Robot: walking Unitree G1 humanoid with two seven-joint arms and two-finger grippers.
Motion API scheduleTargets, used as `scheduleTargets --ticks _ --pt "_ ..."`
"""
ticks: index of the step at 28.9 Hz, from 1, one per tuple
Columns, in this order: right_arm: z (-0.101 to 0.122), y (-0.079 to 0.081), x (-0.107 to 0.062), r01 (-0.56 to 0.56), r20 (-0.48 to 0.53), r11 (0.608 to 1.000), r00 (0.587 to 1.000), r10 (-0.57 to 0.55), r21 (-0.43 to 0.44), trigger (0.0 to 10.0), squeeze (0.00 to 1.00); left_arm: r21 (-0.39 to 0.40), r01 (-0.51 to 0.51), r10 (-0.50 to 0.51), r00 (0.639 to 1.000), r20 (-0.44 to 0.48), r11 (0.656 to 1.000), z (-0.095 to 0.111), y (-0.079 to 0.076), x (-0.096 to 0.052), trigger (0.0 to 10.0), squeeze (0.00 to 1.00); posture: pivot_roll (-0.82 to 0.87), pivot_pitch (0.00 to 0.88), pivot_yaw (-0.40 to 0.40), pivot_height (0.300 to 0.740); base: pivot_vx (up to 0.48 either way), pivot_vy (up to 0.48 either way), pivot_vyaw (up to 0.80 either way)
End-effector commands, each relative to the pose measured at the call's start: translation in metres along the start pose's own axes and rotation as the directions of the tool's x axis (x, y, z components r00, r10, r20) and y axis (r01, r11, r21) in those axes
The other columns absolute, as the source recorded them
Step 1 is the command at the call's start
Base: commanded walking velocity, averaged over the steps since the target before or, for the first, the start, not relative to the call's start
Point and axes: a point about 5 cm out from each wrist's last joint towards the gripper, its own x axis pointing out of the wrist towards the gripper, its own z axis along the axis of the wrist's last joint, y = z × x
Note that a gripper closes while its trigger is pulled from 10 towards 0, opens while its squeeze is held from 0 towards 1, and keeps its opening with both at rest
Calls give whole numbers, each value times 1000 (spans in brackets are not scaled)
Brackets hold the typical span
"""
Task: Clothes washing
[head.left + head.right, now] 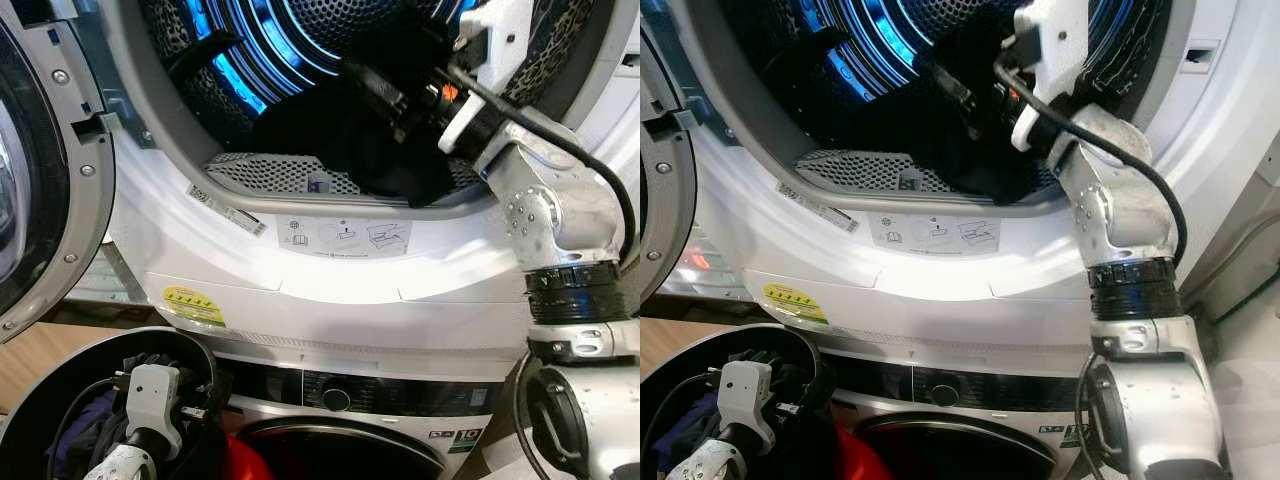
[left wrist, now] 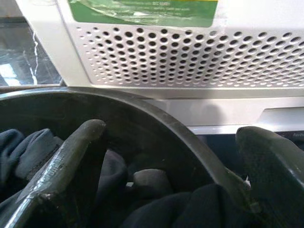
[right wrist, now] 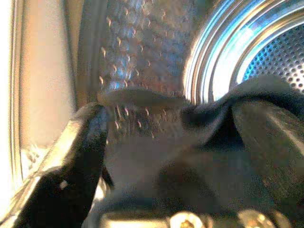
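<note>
My right gripper (image 1: 378,92) reaches into the lit drum (image 1: 290,40) of the upper machine, amid a dark garment (image 1: 340,140) that lies on the drum's front lip. In the right wrist view the fingers (image 3: 80,147) stand wide apart, and dark cloth (image 3: 223,123) drapes against the other finger and lies between them. My left gripper (image 2: 171,156) is down in a black laundry basket (image 1: 60,372) and stands open above dark clothes (image 2: 28,147) without gripping any.
The upper machine's round door (image 1: 50,200) hangs open at the left. Below sits a second machine with a control knob (image 1: 336,398), and something red (image 1: 245,460) shows beside the basket. A perforated lint grill (image 1: 260,175) lines the drum's mouth.
</note>
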Motion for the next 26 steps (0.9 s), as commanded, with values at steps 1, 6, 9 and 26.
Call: scheduleTargets --ticks 1,6,9,26 --pt "-10 -3 -10 31 -71 1000 997 -31 4 10000 0 7 3 -3 1000 -20 1000 -2 2 -3 10000 0 25 0 86 740 0 0 0" --pt "-5 -13 -27 71 -97 997 993 -74 -35 10000 0 4 7 -7 1000 -27 1000 -3 1 -5 10000 0 23 0 86 740 0 0 0" --pt "-1 -17 -36 74 -83 996 994 -78 -52 10000 0 3 8 -8 1000 -27 1000 -3 1 -5 10000 0 23 0 86 740 0 0 0" --pt "16 54 -49 -343 290 931 910 297 123 10000 0 -9 12 -12 1000 -17 1000 -2 -2 -1 10000 0 12 0 82 740 0 0 0"
